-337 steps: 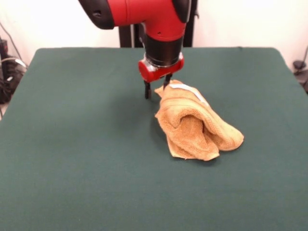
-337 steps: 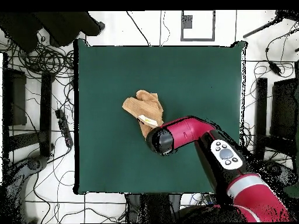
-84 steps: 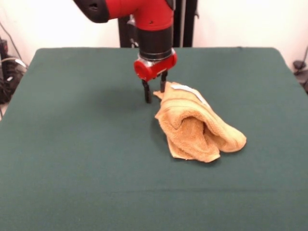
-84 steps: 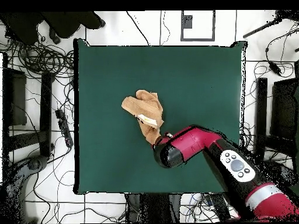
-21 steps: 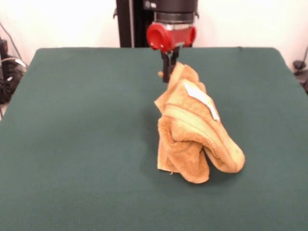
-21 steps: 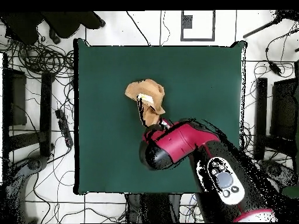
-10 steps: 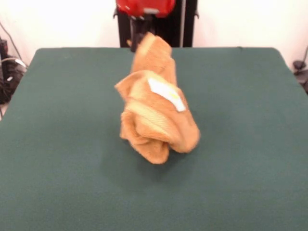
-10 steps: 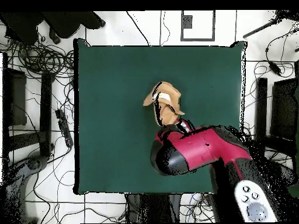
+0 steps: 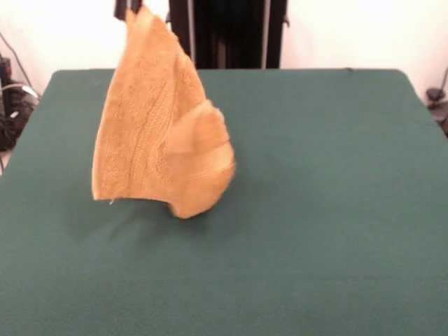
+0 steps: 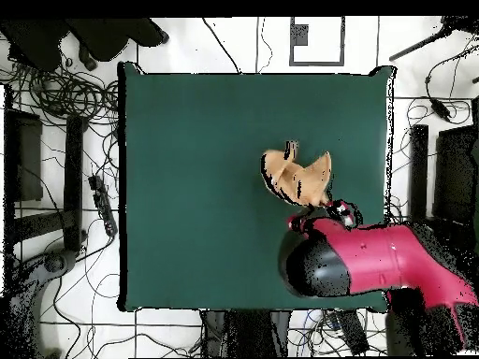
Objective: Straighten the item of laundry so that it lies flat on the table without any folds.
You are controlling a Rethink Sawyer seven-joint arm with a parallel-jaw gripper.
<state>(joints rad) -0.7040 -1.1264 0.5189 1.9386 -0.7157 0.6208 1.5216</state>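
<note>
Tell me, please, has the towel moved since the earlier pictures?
Yes. The towel now hangs lifted above the table, shifted toward the picture's left in the front view.

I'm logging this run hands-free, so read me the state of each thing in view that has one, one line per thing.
towel: hanging from its top corner, lifted, partly opened, lower right part still bunched; whether its bottom edge touches the cloth cannot be told.
gripper: only its tips show at the top edge, at the towel's top corner; closed, holding the towel.
table: dark green cloth, smooth.
</note>
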